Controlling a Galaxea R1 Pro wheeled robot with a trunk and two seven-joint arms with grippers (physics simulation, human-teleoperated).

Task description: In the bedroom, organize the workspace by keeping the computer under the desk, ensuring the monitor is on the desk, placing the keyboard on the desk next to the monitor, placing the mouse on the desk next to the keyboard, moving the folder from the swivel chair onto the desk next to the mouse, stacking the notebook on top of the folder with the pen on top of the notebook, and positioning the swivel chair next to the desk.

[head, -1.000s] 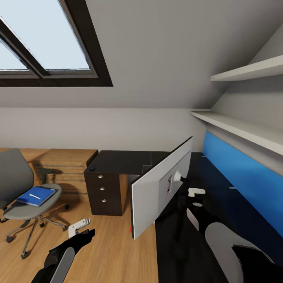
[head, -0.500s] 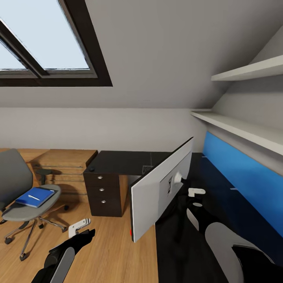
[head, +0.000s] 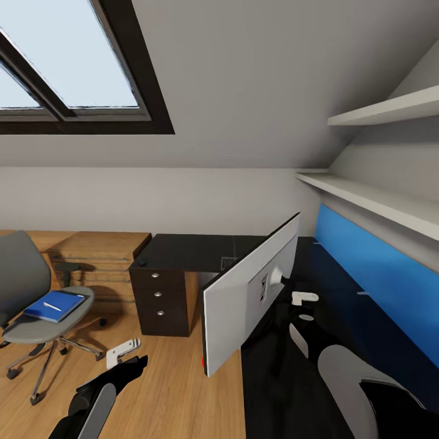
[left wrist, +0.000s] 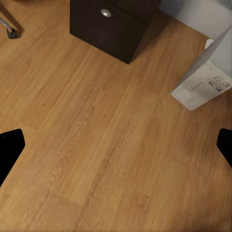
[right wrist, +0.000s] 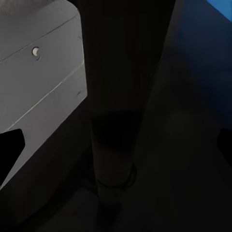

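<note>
Right gripper (head: pixel 305 306) sits released behind the monitor (head: pixel 244 299), apparently already on the desk (head: pixel 183 251). Left gripper (head: pixel 125 356) is spread, empty. Beside the desk, the folder (head: pixel 53 304) awaits on the swivel chair (head: pixel 24 274).

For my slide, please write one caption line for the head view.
Wide silver-backed monitor stands on glossy black desk; bright blue folder lies on grey swivel chair.
</note>
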